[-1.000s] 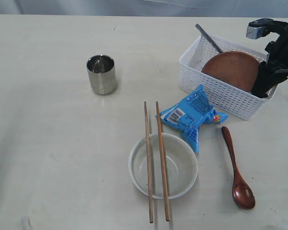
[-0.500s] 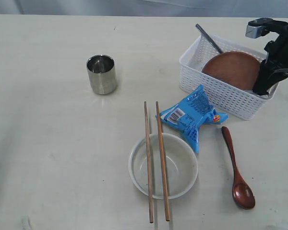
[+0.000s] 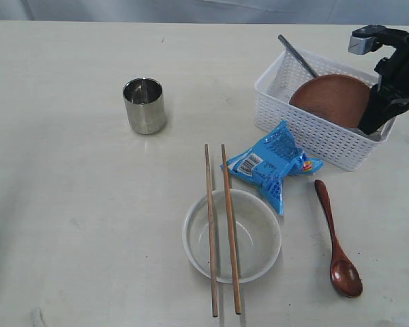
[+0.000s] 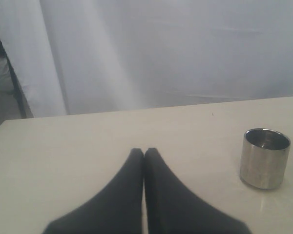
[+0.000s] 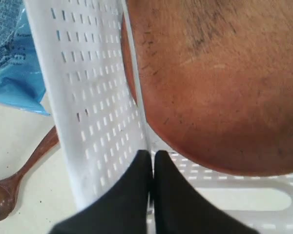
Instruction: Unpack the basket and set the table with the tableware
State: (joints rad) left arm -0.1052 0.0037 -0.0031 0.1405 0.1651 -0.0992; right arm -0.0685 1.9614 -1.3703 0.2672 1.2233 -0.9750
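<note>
Both jaws of the right gripper are pinching a thin metal utensil in the white perforated plastic basket by the pale cream table's right edge, with the brown round plate leaning inside. Left gripper is hanging pressed together, empty. The next move is probably calling for lifting the utensil out of the basket.

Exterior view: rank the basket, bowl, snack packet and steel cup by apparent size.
1. basket
2. bowl and snack packet, too alike to rank
3. steel cup, clearly smallest

White basket holds tilted brown plate (metal handle too); cup, bowl, spoon on table.
</note>
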